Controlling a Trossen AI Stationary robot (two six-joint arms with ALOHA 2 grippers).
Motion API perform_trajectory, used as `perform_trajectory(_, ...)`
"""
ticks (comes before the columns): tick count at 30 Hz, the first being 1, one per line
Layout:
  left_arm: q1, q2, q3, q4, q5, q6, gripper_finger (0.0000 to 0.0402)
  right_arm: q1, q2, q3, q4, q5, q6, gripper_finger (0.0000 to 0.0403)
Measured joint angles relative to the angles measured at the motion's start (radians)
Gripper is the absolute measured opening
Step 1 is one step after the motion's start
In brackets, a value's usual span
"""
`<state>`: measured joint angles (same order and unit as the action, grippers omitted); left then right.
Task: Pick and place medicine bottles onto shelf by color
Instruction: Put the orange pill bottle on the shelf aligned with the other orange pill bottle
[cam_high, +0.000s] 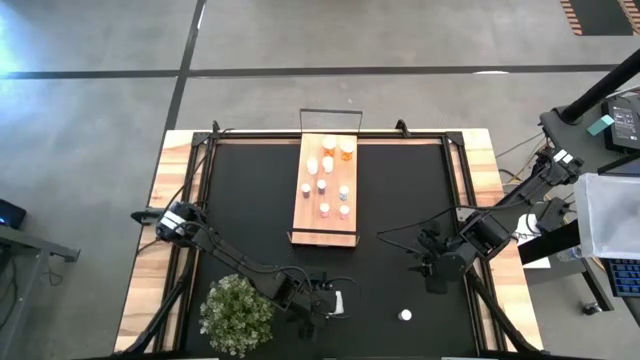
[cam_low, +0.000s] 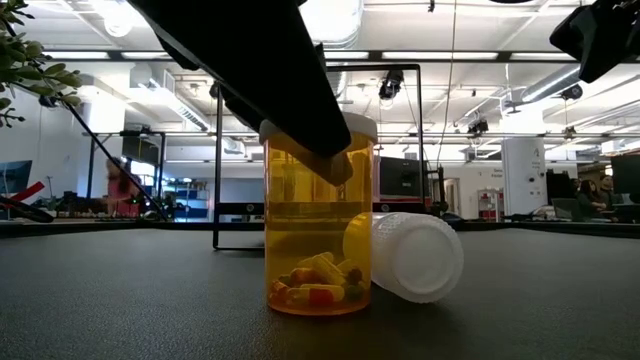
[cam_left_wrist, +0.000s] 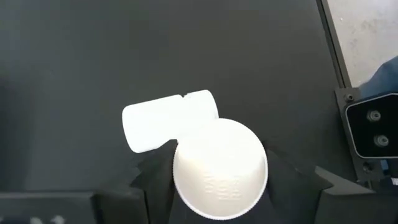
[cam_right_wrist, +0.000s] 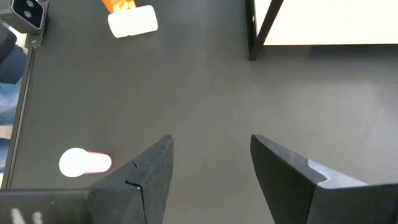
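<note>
You're looking at an orange bottle (cam_low: 318, 215) standing upright on the black mat (cam_high: 400, 200) at the near edge, a little left of centre, pills sitting in its base and its white cap (cam_left_wrist: 219, 168) filling the left wrist view. Right beside it, touching or nearly so, a white bottle (cam_low: 405, 255) is lying on its side. Your left gripper (cam_left_wrist: 217, 177) is coming down over the orange bottle with one dark finger on each side of the cap; the jaws are standing about cap-wide, but whether they are actually pinching it yet you can't tell from here. So the step in hand looks like the grasp on this orange one. Further out, a red-pink bottle (cam_right_wrist: 85, 162) is standing alone on the mat near the front, to the right of centre. The shelf (cam_high: 326, 228) is sitting at the far middle of the table, already carrying a handful of bottles, orange ones at its far end and pale and pinkish ones nearer. Your right gripper (cam_right_wrist: 211, 168) is hovering over bare mat at the right, fingers partly spread and holding nothing, waiting. A potted plant (cam_high: 238, 310) is crowding the left arm at the near left. Next, you're needing a firm squeeze, then a straight lift so the leaning white bottle isn't dragged or sent rolling, then a carry to the shelf's far end with the other orange bottles.
</note>
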<state>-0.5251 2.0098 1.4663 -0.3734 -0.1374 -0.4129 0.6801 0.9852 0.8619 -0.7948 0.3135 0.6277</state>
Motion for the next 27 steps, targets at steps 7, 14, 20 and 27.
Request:
perform_trajectory(7, 0.000, -0.010, 0.042, -0.001, 0.002, 0.001, 0.0195, 0.000, 0.000, 0.000, 0.000, 0.000, 0.000, 0.0203)
perform_trajectory(14, 0.018, -0.100, 0.077, -0.027, 0.008, 0.000, 0.0197, 0.000, 0.000, 0.000, 0.001, 0.000, 0.000, 0.0203)
perform_trajectory(20, 0.086, -0.223, 0.108, -0.126, -0.003, -0.077, 0.0197, 0.000, 0.000, 0.000, 0.014, 0.000, 0.000, 0.0203)
perform_trajectory(27, 0.224, -0.373, 0.114, -0.205, -0.051, -0.078, 0.0198, 0.000, 0.000, 0.000, 0.023, 0.000, 0.000, 0.0203)
